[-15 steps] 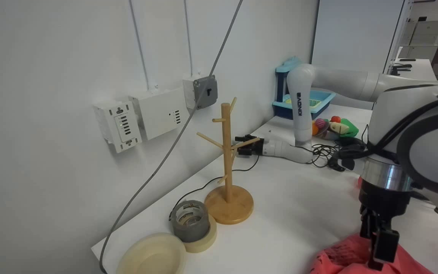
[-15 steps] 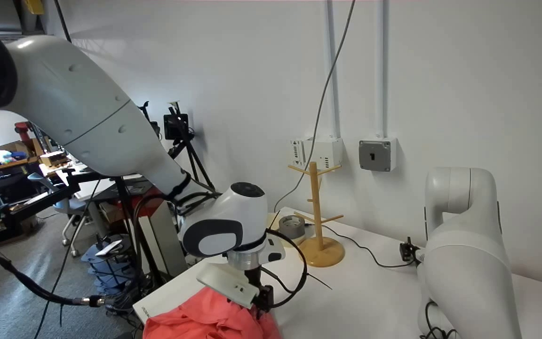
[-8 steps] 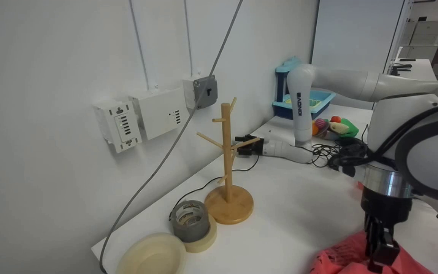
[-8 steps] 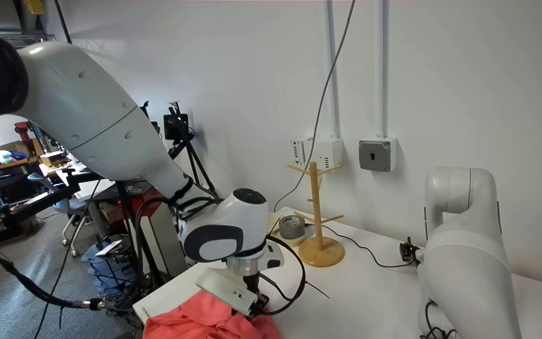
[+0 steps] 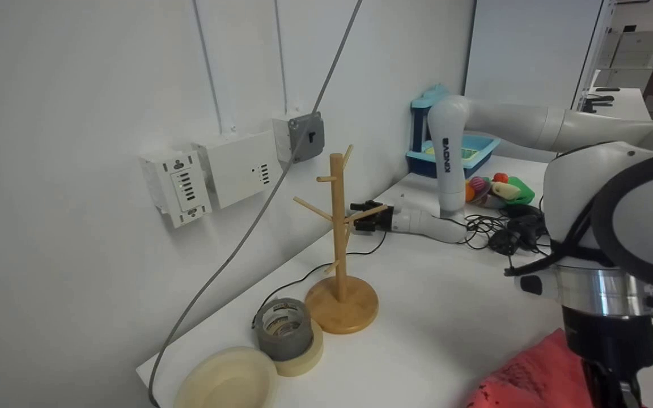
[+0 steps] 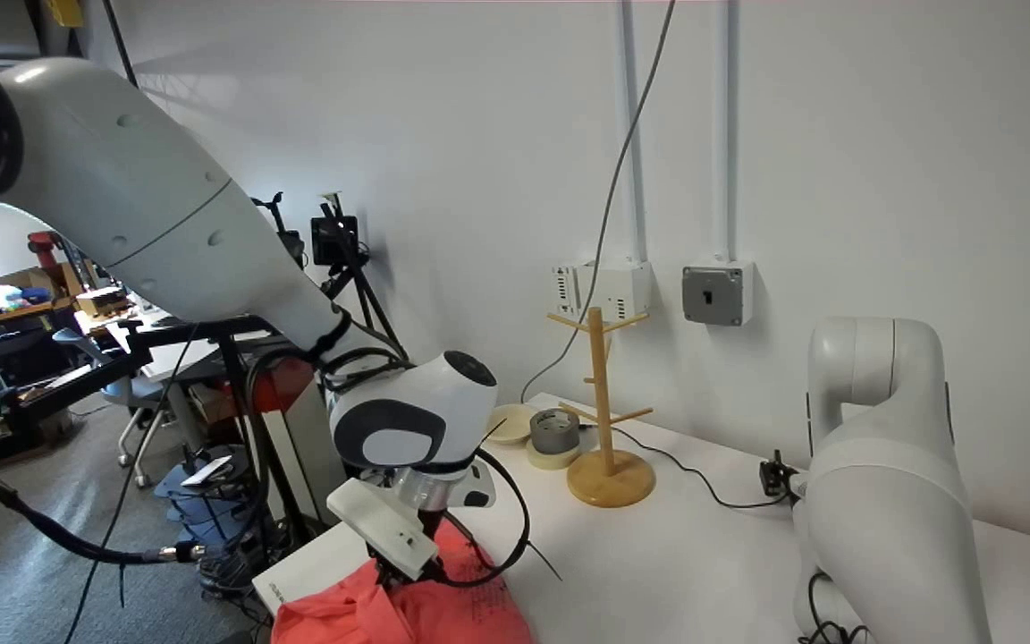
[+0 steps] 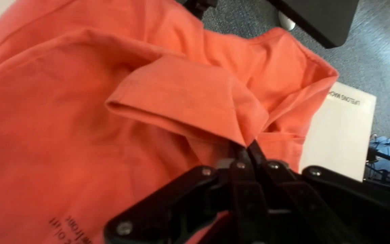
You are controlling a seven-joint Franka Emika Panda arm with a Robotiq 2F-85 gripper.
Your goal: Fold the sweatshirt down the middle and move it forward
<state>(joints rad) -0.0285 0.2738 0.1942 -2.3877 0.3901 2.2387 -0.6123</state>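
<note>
The coral sweatshirt (image 7: 63,135) lies wrinkled on the table, with dark printed lettering near the bottom of the wrist view. It also shows in both exterior views, at the bottom right (image 5: 530,374) and at the bottom (image 6: 470,613). My gripper (image 7: 250,146) points down into it, jaws together, and a folded flap gathers to a point right at the fingertips, pinched between them. In an exterior view the gripper (image 6: 390,572) is partly hidden behind a pale housing on the wrist. The lower end of the gripper is cut off by the frame in an exterior view (image 5: 615,391).
A wooden peg stand (image 5: 340,306) stands near the wall, beside stacked tape rolls (image 5: 287,334) and a pale bowl (image 5: 227,379). Another arm (image 6: 882,465) rests on the table, with cables and toys (image 5: 502,190) by it. The table's edge (image 7: 367,135) lies close to the sweatshirt.
My gripper has closed on the cloth. It has moved rightward in one exterior view and leftward in another.
</note>
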